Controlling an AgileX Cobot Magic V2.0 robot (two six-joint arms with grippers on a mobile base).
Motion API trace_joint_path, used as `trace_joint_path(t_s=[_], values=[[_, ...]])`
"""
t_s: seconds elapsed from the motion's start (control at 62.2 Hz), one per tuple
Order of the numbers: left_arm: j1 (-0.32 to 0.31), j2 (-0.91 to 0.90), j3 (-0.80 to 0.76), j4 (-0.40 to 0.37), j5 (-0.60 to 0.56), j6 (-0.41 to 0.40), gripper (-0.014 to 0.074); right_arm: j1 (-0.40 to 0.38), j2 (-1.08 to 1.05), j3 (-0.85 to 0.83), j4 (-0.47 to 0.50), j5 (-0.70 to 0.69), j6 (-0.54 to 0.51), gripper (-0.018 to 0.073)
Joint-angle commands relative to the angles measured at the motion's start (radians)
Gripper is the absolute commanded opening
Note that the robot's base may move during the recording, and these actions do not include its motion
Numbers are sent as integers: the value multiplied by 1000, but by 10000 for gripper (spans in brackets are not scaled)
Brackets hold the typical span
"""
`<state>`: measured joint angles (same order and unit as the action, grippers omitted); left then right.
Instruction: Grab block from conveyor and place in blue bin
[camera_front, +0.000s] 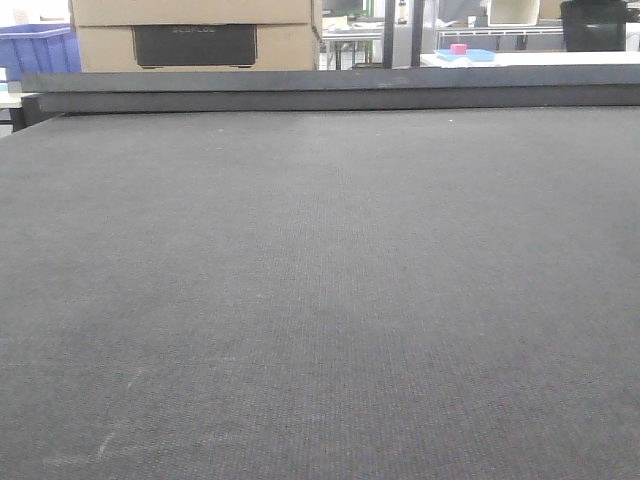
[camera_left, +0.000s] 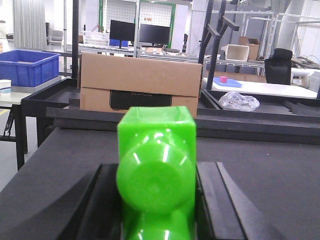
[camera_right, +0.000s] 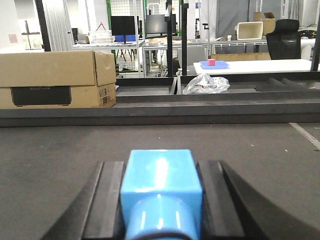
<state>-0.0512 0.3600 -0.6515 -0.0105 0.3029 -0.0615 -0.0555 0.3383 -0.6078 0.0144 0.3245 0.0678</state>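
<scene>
In the left wrist view my left gripper is shut on the bright green block, its round stud facing the camera, held over the dark grey conveyor. In the right wrist view my right gripper is shut on a light blue block with a round stud, also over the conveyor. The blue bin stands on a table at the far left in the left wrist view, and its corner shows in the front view. No gripper shows in the front view; the belt fills it.
A cardboard box stands beyond the belt's dark rail. A crumpled plastic bag lies behind the rail. A tiny pink block sits on a blue plate on a white table far back. A white cup is beside the bin.
</scene>
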Motion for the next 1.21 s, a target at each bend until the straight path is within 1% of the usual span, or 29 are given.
trace_joint_path(t_s=[0.0, 1.189], values=[[-6, -6, 2, -6, -14, -2, -111, -2, -3, 5, -1, -27, -7, -162], [-6, -6, 2, -6, -14, -2, -111, -2, -3, 5, -1, -27, -7, -162]])
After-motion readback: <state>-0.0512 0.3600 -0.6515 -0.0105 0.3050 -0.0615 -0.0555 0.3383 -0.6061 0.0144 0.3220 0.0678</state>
